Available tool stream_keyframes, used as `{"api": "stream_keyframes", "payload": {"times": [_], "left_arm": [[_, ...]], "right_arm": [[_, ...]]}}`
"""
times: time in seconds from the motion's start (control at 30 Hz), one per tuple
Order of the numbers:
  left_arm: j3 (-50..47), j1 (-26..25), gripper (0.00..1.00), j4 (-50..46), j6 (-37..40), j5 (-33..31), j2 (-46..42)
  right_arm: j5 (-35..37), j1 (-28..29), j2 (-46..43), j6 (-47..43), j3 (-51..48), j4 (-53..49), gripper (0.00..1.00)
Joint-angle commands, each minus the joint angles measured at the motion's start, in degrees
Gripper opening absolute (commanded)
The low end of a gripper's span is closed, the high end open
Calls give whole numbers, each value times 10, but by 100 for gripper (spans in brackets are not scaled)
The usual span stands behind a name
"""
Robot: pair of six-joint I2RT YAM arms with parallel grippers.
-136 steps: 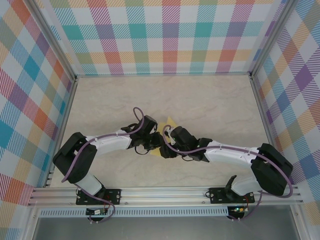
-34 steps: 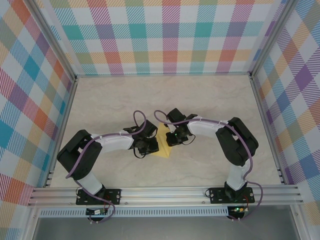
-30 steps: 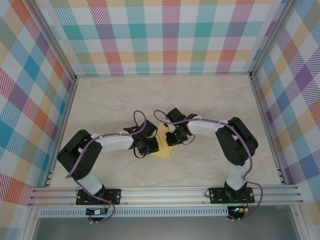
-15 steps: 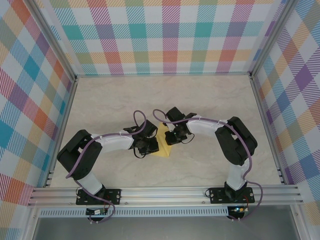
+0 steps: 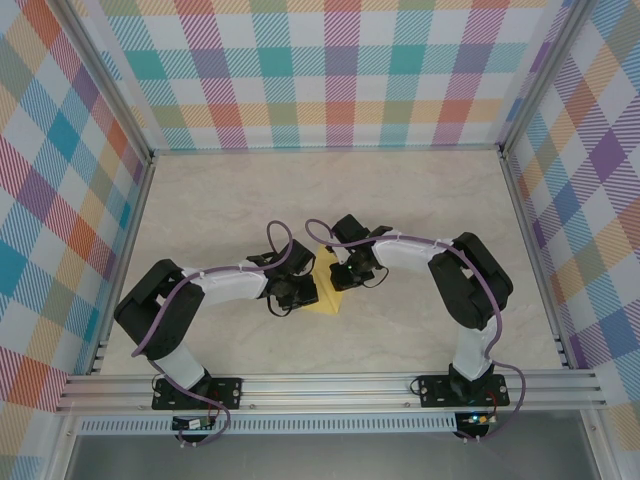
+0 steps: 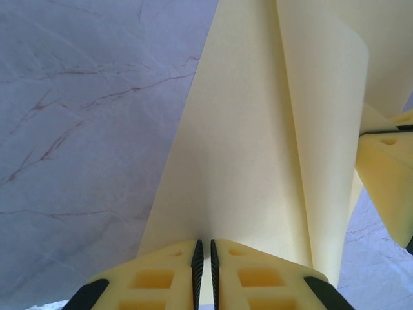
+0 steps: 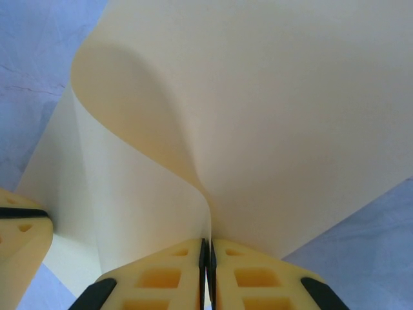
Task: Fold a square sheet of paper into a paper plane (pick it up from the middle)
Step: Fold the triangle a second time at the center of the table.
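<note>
A: While both arms meet mid-table, where's the thin yellow part-folded paper sheet [image 5: 327,298]?
B: Centre of the pale marbled tabletop [image 5: 420,210], between the two wrists, one flap curling up.
A: State of left gripper [image 6: 204,248]?
B: Jaws slightly apart over the sheet.
A: And right gripper [image 7: 206,248]?
B: Clamped tight on the curled flap, just beside the other arm's yellow finger.
</note>
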Motion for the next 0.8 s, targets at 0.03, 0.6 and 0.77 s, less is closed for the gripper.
{"api": "stream_keyframes", "payload": {"times": [0.03,0.6,0.77], "left_arm": [[-4,-4,16,-14,3,-15,-27],[-84,75,0,297,-141,105,-59],[-71,75,0,323,-150,116,-15]], "right_arm": [[4,-2,22,-9,6,-11,12],[12,-2,25,-7,-4,-7,12],[12,-2,26,-5,-5,-7,12]]}}
